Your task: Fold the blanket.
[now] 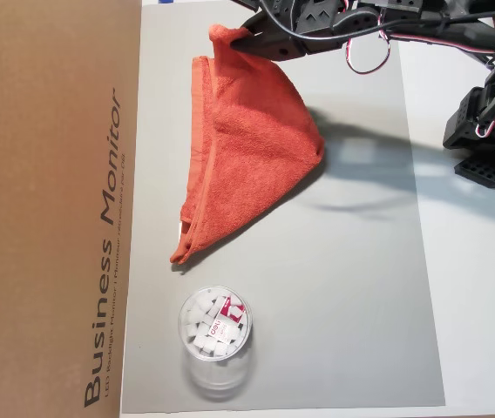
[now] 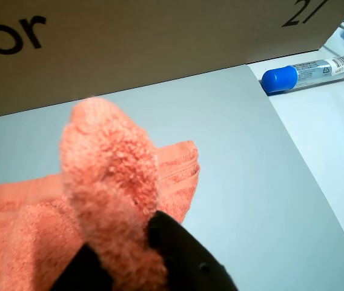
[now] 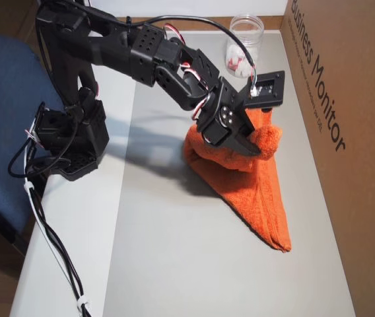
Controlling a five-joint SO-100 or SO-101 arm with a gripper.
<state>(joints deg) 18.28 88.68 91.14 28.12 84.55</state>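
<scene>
A corner of the blanket [image 1: 252, 139] is pinched between the closed jaws of the gripper [image 3: 253, 146] and held raised above the grey mat [image 1: 352, 287], apparently so that it can be carried across onto the half left lying flat.

Office-like desk setup: monitor carton [image 1: 47, 209], blue chair [image 3: 2, 125], grey mat [image 1: 352, 287], glue stick [image 2: 308, 73].

Orange-red terry blanket [image 1: 252, 148], folded into a rough triangle on the grey mat; one corner lifted, pinched in the gripper [image 1: 246, 37], the rest draping down below it.
</scene>
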